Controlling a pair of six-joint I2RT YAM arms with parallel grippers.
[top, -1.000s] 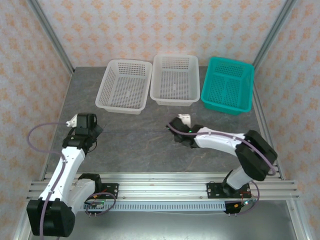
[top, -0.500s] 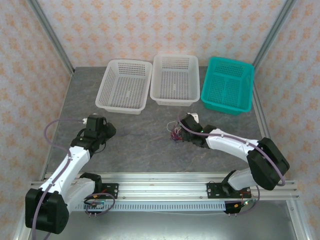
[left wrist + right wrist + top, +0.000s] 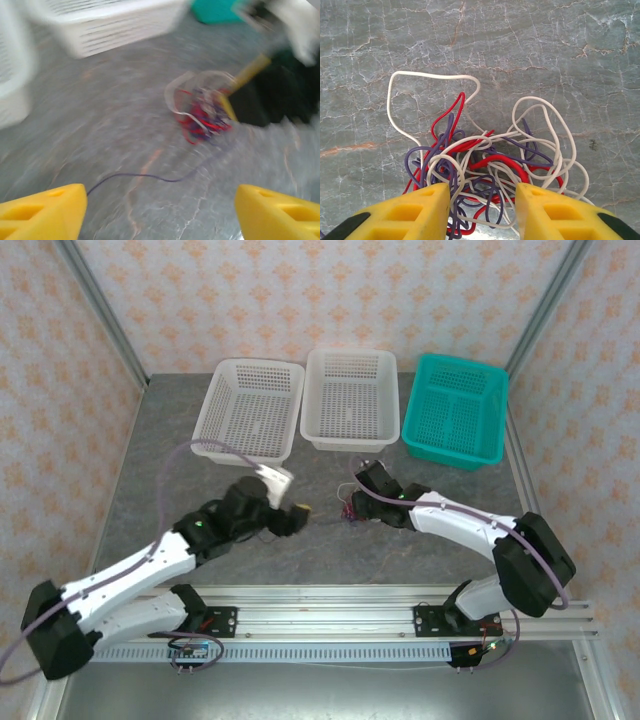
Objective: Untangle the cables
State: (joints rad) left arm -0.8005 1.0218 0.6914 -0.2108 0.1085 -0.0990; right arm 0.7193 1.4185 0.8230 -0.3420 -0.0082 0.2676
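- From above, the cables [image 3: 347, 511] lie in one small tangle on the grey table [image 3: 170, 430], near its middle and in front of the middle white basket [image 3: 349, 400]; the left white basket [image 3: 250, 412] and a teal basket [image 3: 455, 410] flank that one, all three well apart from the tangle
- Left gripper [image 3: 299, 512] hovers just left of the tangle, pointing at it; right gripper [image 3: 360, 496] sits at the tangle's far right edge; finger spacing is too small to judge from this height
- On the left wrist camera, blurred, the left gripper's yellow fingers [image 3: 45, 210] stand wide apart with nothing between them; the cables [image 3: 200, 117], red, white and purple, lie bunched ahead with the right gripper's yellow fingers [image 3: 252, 70] at their right side, and one purple strand trails toward the near left
- On the right wrist camera, the right gripper [image 3: 482, 192] holds its fingers a narrow gap apart, loops of the cables [image 3: 485, 160] lying in that gap, none visibly pinched
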